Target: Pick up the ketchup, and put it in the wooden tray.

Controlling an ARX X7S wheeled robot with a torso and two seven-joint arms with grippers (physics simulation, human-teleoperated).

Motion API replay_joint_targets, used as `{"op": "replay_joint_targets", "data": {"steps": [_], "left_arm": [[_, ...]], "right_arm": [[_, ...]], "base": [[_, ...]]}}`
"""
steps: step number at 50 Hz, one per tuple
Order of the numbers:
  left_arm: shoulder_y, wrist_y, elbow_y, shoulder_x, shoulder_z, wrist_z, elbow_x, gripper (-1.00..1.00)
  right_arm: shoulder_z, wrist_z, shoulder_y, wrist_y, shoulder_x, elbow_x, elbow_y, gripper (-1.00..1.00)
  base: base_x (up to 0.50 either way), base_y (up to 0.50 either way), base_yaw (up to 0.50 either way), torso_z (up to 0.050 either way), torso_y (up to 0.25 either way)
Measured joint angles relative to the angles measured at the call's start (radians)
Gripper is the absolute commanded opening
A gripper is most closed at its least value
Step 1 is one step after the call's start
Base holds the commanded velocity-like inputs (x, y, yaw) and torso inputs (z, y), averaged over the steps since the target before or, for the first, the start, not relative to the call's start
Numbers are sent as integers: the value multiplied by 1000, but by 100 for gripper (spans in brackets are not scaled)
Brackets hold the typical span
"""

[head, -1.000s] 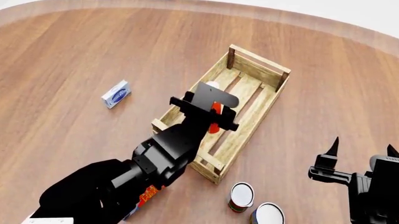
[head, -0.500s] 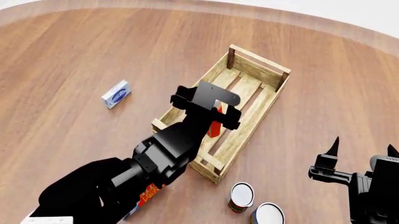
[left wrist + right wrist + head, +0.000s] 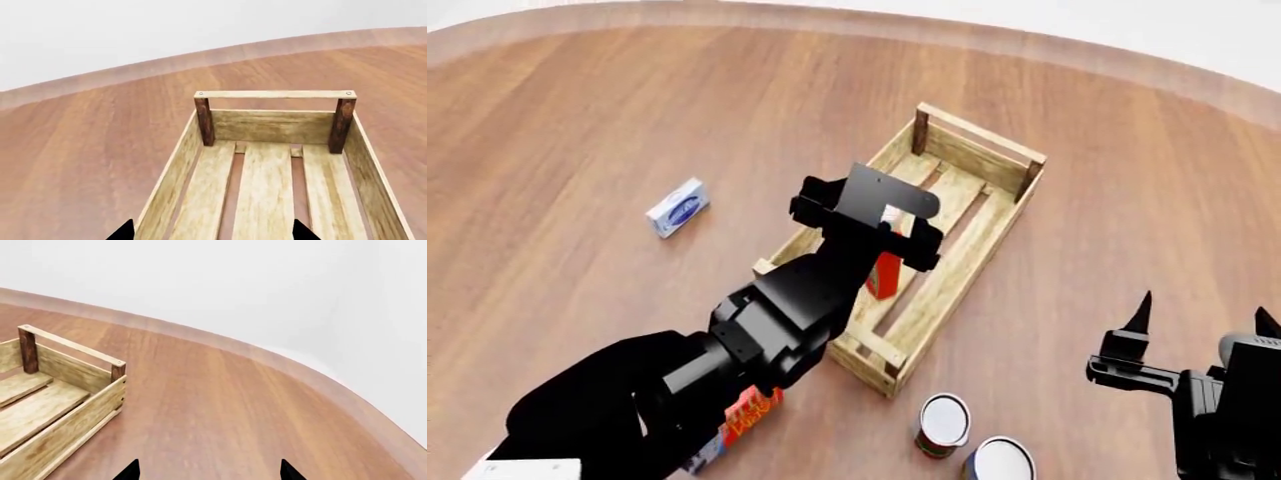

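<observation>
The wooden tray (image 3: 978, 133) is a pale slatted crate in the middle of the head view. It also shows in the left wrist view (image 3: 273, 125) and the right wrist view (image 3: 73, 367). The ketchup (image 3: 884, 274) is inside the tray. Only part of its orange-red body shows under my left gripper (image 3: 874, 235). The left gripper (image 3: 212, 232) hovers above the tray floor, open and empty, and the bottle is out of the wrist view. My right gripper (image 3: 1205, 318) is open and empty at the lower right, apart from the tray, and also shows in its own wrist view (image 3: 208, 471).
A small blue-and-white box (image 3: 677, 207) lies left of the tray. Two cans (image 3: 941, 423) (image 3: 998, 460) stand near the tray's near corner. A red-and-orange box (image 3: 742, 416) is partly hidden under my left arm. The round wooden table's edge (image 3: 1121, 55) curves behind.
The left gripper has let go of the ketchup, which now sits lower inside the tray. The head view has shifted slightly. The right arm has not moved.
</observation>
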Motion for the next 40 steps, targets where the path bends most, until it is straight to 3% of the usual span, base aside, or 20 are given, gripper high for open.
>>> {"op": "replay_joint_targets", "data": {"steps": [40], "left_arm": [[-63,-1,30,0,3,47,-92,100]], "right_arm": [[-10,-4,-7,-50,7,-11,11,100]], "base": [[0,0,0,-6,132]]}}
